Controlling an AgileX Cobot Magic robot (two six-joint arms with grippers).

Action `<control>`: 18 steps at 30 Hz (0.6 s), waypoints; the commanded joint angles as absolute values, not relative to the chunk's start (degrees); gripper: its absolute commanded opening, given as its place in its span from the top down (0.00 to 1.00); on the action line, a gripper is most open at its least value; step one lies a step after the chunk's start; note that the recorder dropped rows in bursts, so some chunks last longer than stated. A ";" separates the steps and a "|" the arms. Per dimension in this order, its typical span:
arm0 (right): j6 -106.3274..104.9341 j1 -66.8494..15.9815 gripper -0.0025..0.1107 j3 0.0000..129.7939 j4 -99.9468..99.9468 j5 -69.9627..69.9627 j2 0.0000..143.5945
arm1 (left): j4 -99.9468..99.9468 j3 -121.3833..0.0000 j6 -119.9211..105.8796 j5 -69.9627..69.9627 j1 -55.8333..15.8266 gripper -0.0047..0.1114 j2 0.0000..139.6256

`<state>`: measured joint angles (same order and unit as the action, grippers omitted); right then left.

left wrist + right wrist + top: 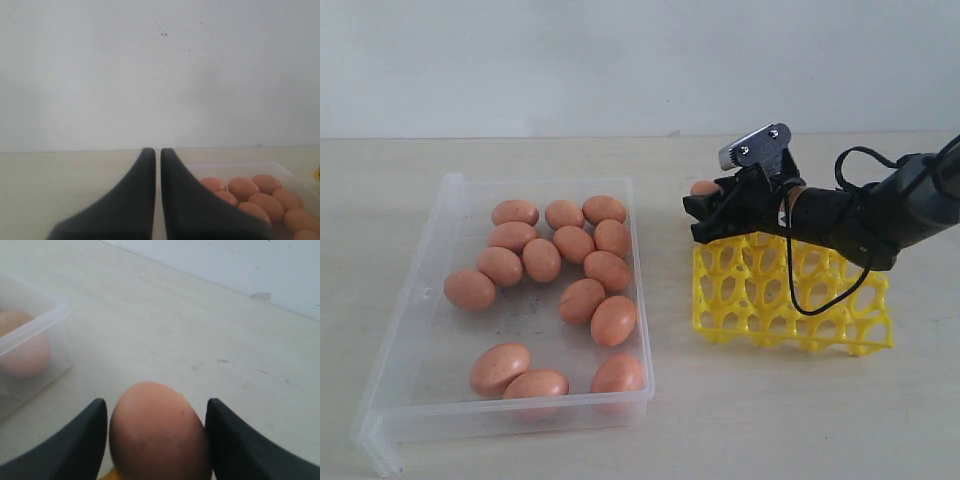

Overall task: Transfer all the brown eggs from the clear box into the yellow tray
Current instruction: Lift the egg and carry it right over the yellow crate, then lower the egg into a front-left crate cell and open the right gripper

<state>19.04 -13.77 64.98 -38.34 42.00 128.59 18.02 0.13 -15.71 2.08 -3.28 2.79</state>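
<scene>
Bracketing a smooth orange-brown oval egg [157, 435] with the two dark fingers [80, 440] of the right gripper [156, 402], one finger close on each flank; cannot tell whether pinching the shell or standing just clear of it. Hanging over the far left corner of the bright yellow plastic lattice egg tray [820, 320] in the exterior view, with a sliver of yellow peeking out beneath the egg in the right wrist view. Reaching in from the right on a black arm trailed by a looping black cable [800, 290]. Looking outward, left of the tray and apart from it on the pale tabletop [720, 420]: a large shallow clear plastic box [440, 350] holding fifteen more brown eggs [573, 244], a dozen bunched toward the far end and middle, three along the near wall. Pressing the left gripper [157, 152] nearly closed on nothing, just a thin slit between its dark fingers, with the box's eggs in sight past one finger and a plain white wall [150, 75] behind.
</scene>
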 commanded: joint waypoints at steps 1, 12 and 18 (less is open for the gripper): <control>17.85 -13.67 0.50 64.73 -37.60 44.93 128.60 | 18.28 0.00 -15.97 2.98 -3.44 0.93 3.02; 16.91 -13.67 0.50 64.73 -35.05 49.31 128.48 | 18.28 0.00 -15.97 2.98 -3.44 0.93 3.02; 24.38 -13.81 0.54 64.63 -41.77 45.04 121.64 | 18.28 0.00 -15.97 2.98 -3.44 0.93 3.02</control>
<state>20.52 -13.77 64.87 -37.95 48.17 124.58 18.02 0.13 -15.71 2.08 -3.28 2.79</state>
